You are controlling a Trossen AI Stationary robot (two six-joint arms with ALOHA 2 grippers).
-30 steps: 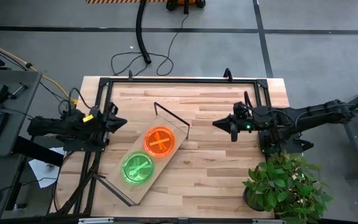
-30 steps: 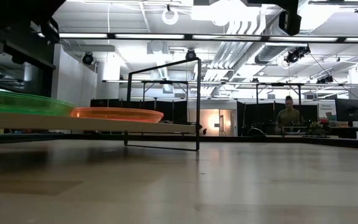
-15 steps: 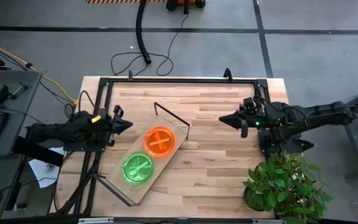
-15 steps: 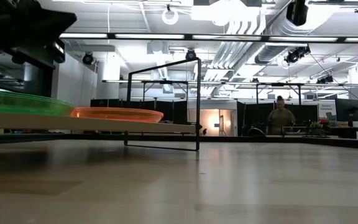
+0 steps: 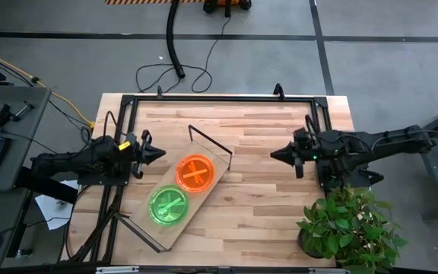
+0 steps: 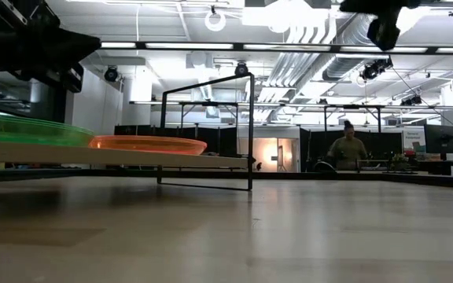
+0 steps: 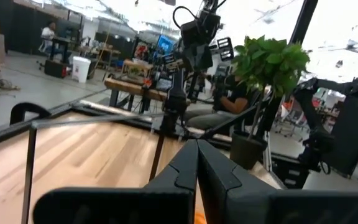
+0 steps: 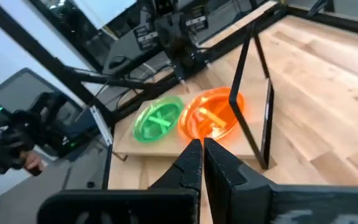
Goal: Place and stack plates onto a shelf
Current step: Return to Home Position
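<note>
While the orange plates (image 5: pixel 195 173) and the green plates (image 5: pixel 168 205) sit stacked side by side on the shelf (image 5: pixel 178 230), the left end effector (image 5: pixel 157 152) and the right end effector (image 5: pixel 274 154) hover at opposite sides of the tabletop (image 5: pixel 265 213), fingers together; each pile is probably several deep.

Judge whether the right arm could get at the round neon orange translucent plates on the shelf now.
Probably yes, from above: nothing covers the neon orange translucent plates, and the shut right end effector hangs nearby. A level approach would meet the black wire end frame.

Black jointed arms (image 5: pixel 67 161), tapered claws (image 5: pixel 158 152)
</note>
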